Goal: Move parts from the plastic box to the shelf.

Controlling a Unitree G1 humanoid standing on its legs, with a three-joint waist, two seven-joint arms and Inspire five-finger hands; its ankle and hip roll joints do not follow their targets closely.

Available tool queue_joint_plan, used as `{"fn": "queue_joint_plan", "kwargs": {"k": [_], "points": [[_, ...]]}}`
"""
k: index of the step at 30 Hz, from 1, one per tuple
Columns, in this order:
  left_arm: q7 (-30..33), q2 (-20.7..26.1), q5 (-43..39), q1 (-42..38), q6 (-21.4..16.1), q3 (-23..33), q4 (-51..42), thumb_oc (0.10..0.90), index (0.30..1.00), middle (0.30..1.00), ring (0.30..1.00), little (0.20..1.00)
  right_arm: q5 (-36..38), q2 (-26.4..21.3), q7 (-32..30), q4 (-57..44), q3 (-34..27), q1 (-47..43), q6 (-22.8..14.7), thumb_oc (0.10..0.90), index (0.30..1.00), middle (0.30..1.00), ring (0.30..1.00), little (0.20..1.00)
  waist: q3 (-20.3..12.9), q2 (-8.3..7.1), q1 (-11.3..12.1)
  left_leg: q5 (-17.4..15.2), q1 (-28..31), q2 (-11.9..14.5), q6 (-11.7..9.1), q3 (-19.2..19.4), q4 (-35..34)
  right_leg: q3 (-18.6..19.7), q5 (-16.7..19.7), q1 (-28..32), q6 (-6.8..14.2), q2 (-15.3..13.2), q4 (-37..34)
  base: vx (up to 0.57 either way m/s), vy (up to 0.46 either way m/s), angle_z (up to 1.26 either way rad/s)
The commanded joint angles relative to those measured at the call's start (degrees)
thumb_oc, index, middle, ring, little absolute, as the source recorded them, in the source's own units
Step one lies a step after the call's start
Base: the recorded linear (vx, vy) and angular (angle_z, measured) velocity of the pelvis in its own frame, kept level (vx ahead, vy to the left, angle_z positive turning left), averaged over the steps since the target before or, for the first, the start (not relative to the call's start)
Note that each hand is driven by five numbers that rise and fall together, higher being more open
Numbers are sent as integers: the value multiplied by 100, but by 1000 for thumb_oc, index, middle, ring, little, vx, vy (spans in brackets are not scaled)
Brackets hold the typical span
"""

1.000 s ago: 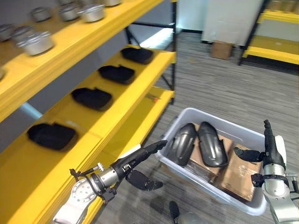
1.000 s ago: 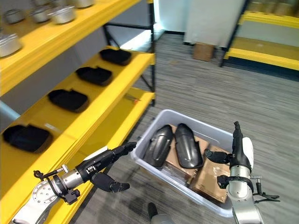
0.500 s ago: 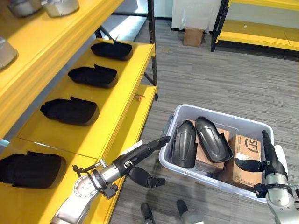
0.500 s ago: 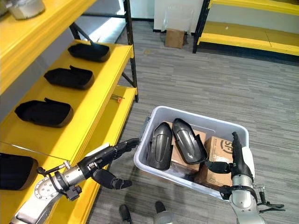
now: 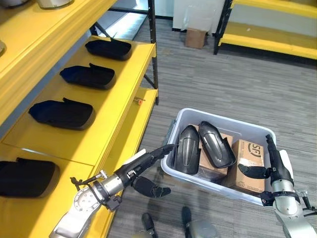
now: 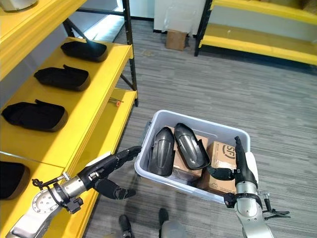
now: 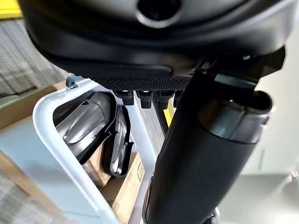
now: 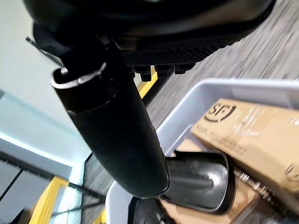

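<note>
Where robot hands [image 5: 148, 159] flank — plastic box [image 5: 184, 117].

The right hand [image 8: 140, 32] is seen from very close as a dark bulk, with its thumb [image 8: 112, 130] stretched out straight and its fingers [image 8: 163, 69] shown only as short stubs beside it. Past the thumb and fingers, the pale rim of the plastic box [image 8: 219, 86] is seen, and a taped cardboard carton [image 8: 261, 135] is held inside it. Just beyond the thumb's tip a dark grey moulded part [image 8: 196, 179] is lodged in the box against the carton, while grey striped floor [image 8: 280, 51] is seen beyond the box.
</note>
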Motion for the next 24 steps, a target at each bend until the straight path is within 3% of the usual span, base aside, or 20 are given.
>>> {"fn": "queue_joint_plan", "kwargs": {"k": [1, 2, 3, 5, 7, 9, 10, 12, 14, 20, 24], "points": [[156, 325, -504, -466, -238, 267, -608, 900, 1000, 1000, 1000, 1000, -34, -100, -160, -294, -72, -838, -401, 900, 1000, 1000, 1000, 1000, -253, -211, 271, -516, 45, 320, -321, -628, 88, -3, 108, 165, 299, -365, -31, -125, -375, 33], [183, 286, -496, -388, -151, 327, -652, 900, 1000, 1000, 1000, 1000, -89, -133, -106, -325, -67, -857, -446, 900, 1000, 1000, 1000, 1000, -225, -179, 328, -385, 26, 451, -467, -720, 36, -59, -18, 244, 307, -323, -95, -137, -534, 41], [256, 269, -365, -143, -149, 485, -686, 900, 1000, 1000, 1000, 1000, -75, -281, 89, -311, -45, -1010, -498, 900, 1000, 1000, 1000, 1000, -226, -152, 439, -172, -27, 688, -690, -717, -15, -359, -165, 431, 174, -189, -289, -175, -645, 42], [184, 281, -341, 63, -267, 629, -681, 900, 1000, 1000, 1000, 1000, 87, -515, 193, -415, -36, -1110, -432, 900, 1000, 1000, 1000, 1000, -217, -127, 520, 109, -268, 986, -837, -726, -15, -556, -300, 511, -15, -25, -340, -166, -485, 23], [-25, 273, -491, 391, -549, 902, -625, 900, 1000, 1000, 1000, 1000, 189, -733, 285, -550, -136, -1045, -358, 900, 1000, 1000, 1000, 1000, -233, -99, 506, 253, -584, 1247, -872, -435, -15, -1004, -426, 538, -233, 166, -296, -189, -376, 0], [-72, 252, -603, 428, -601, 943, -576, 900, 1000, 1000, 1000, 1000, 217, -778, 313, -587, -167, -970, -349, 900, 1000, 1000, 1000, 1000, -233, -102, 462, 244, -562, 1213, -856, -371, -15, -1066, -480, 581, -257, 181, -246, -62, -119, 62], [-123, 169, -698, 476, -764, 1009, -418, 900, 1000, 1000, 1000, 1000, 206, -843, 423, -541, -212, -891, -441, 900, 1000, 1000, 1000, 1000, -214, -82, 433, 221, -324, 1029, -767, -314, 202, -1025, -524, 604, -312, 197, -146, -50, 8, 59], [-50, 234, -810, 531, -875, 1030, -375, 900, 1000, 1000, 1000, 1000, 211, -879, 530, -452, -225, -937, -514, 900, 1000, 1000, 1000, 1000, -238, -74, 400, -124, -208, 800, -618, -325, 455, -969, -577, 519, -307, 146, 2, -38, 73, -14], [-138, 100, -746, 464, -839, 930, -280, 900, 1000, 1000, 1000, 1000, 81, -778, 368, -328, -146, -846, -632, 900, 1000, 1000, 1000, 1000, -186, -89, 381, -6, -537, 838, -741, -303, 771, -1061, -584, 634, -373, 121, 42, 56, 109, -9], [-241, 53, -800, 441, -632, 925, -364, 900, 1000, 1000, 1000, 1000, -174, -730, 429, -381, -134, -911, -451, 900, 1000, 1000, 1000, 1000, -256, -2, 383, 151, -330, 776, -764, -412, 303, -1036, -543, 597, -324, 133, -8, 65, 113, -3], [-356, 94, -848, 438, -410, 912, -460, 900, 1000, 1000, 1000, 1000, -310, -688, 455, -555, -183, -779, -432, 900, 1000, 1000, 1000, 1000, -293, 68, 317, 80, -220, 638, -756, -571, 91, -874, -542, 399, -252, 115, 69, -2, 82, -2]]}}
